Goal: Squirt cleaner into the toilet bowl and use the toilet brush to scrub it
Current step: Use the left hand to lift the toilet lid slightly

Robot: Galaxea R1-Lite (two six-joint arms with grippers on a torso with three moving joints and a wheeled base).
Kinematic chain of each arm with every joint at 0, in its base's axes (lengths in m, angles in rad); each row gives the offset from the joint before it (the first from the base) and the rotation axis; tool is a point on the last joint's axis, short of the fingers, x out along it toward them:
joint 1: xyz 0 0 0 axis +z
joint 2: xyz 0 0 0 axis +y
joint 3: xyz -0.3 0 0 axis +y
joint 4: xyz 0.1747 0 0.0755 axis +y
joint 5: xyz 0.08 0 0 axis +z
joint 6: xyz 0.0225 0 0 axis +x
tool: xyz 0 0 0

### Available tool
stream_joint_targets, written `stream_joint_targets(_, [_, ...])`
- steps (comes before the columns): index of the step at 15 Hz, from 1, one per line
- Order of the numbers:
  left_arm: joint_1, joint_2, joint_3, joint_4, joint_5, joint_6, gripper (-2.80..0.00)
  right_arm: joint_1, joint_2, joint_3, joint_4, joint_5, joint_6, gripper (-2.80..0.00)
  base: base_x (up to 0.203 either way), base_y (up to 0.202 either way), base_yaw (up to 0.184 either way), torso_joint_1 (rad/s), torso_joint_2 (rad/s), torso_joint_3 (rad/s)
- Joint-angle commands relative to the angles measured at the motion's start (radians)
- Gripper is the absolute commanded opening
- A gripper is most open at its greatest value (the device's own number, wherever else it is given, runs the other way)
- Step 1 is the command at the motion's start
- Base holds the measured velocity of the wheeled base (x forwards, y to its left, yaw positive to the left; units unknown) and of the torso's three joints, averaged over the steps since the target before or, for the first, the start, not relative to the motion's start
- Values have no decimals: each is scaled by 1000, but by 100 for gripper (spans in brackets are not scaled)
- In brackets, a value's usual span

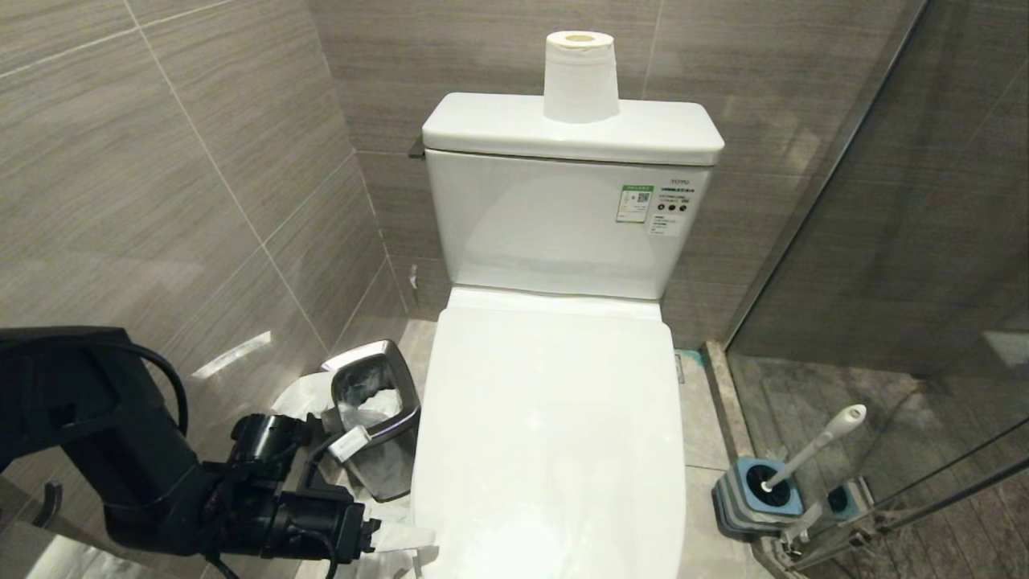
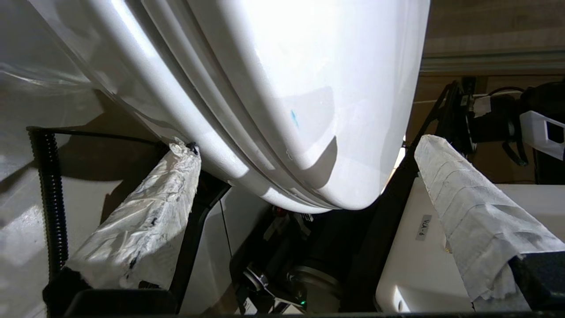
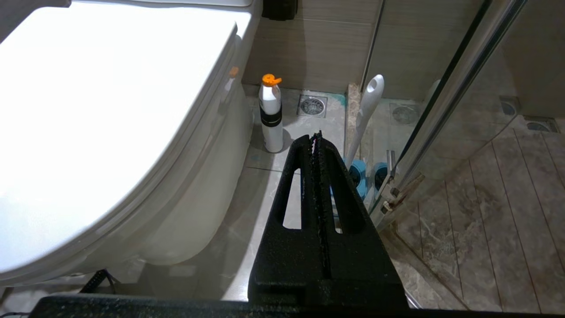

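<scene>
The toilet bowl (image 3: pixel 190 212) is covered by its shut white lid (image 1: pixel 555 434), so its inside is hidden. My left gripper (image 1: pixel 402 539) is low at the lid's front left corner. It is open, with its tape-wrapped fingers (image 2: pixel 145 221) on either side of the lid's front edge (image 2: pixel 304 145) and nothing held. A tiny turquoise smear of cleaner (image 2: pixel 294 118) marks the lid. The toilet brush (image 1: pixel 816 444) stands in its blue-grey holder (image 1: pixel 760 490) on the floor to the right, its handle (image 3: pixel 366 115) leaning. My right gripper (image 3: pixel 317 134) is shut and empty above the floor near the brush.
A white bottle with an orange cap (image 3: pixel 271 115) stands on the floor beside the toilet. A steel-rimmed waste bin (image 1: pixel 376 410) sits left of it, close to my left arm. A paper roll (image 1: pixel 580 76) tops the cistern. A glass shower partition (image 1: pixel 884 241) closes the right side.
</scene>
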Motion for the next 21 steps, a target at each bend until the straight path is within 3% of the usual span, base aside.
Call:
stream_joint_targets(1, [-1, 4, -15, 11, 1, 2, 0, 0, 2, 0, -1, 0, 0, -280, 0, 0, 0, 0, 0, 0])
stream_joint_targets(21, [-21, -32, -1, 24, -24, 4, 0, 1, 1, 0, 1, 0, 0, -280, 0, 0, 0, 0, 0, 0])
